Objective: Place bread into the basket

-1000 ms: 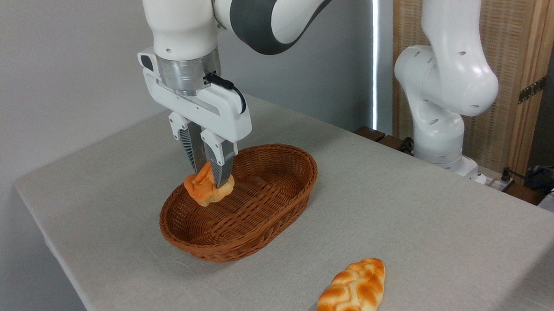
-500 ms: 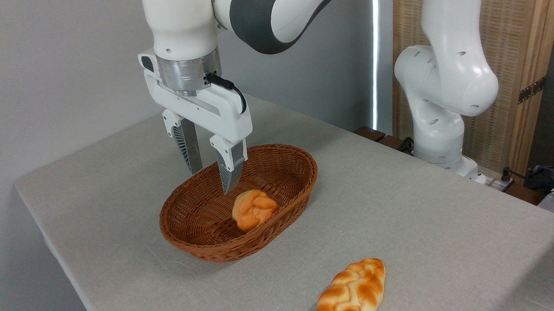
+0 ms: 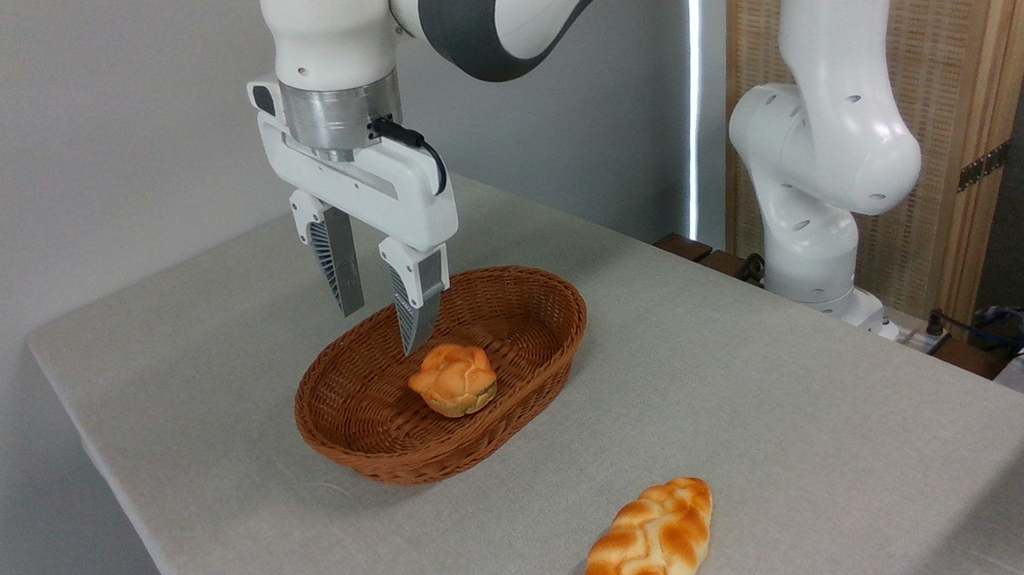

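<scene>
The bread (image 3: 453, 380), a small orange-golden knotted bun, lies upright on the floor of the basket (image 3: 518, 417), an oval brown wicker one near the table's left side. My gripper (image 3: 381, 328) hangs open just above the basket's left half, its ribbed fingers (image 3: 339, 273) apart and empty. The nearer fingertip ends a little above and left of the bun, not touching it.
A longer braided golden-brown loaf (image 3: 653, 541) lies near the table's front edge. A second white robot arm (image 3: 818, 179) stands at the back right beside a wooden screen. The grey table (image 3: 741, 381) drops off at the left and front.
The gripper opened and let the bun drop into the basket. The bun rolled and settled upright. The gripper has since risen slightly and shifted a little left.
</scene>
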Motion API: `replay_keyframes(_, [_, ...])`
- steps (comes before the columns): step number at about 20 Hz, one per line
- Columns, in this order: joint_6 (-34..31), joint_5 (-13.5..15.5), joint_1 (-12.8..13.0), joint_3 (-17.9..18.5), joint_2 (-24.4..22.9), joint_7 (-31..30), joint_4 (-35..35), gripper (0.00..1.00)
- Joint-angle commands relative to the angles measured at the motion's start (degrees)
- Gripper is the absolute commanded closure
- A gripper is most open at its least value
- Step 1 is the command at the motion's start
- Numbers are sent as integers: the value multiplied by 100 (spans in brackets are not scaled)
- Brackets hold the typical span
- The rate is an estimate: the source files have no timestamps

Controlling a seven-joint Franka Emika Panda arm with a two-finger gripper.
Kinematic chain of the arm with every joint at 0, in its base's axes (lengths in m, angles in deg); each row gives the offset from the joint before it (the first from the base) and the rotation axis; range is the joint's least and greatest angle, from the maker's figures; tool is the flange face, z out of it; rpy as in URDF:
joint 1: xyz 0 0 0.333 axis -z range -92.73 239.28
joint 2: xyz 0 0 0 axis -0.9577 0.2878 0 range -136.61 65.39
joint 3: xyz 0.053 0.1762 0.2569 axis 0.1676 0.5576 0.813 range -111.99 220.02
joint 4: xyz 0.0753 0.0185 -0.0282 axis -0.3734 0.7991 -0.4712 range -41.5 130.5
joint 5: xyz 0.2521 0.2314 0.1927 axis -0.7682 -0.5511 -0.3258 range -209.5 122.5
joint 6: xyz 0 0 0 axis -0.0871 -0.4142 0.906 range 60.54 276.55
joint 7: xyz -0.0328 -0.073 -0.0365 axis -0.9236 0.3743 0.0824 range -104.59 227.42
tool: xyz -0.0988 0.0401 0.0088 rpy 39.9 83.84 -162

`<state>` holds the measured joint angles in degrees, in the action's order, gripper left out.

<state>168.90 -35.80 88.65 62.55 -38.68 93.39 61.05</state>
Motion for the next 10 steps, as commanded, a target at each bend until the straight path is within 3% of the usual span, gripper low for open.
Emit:
replay_keyframes(1, [-13, -155, 36, 17, -18, 11, -169, 0])
replay_keyframes(6, [-170, -164, -8, 78, -18, -15, -415, 0])
replay_keyframes(10, [-908, -207, -34, 244, -1, 11, -889, 0])
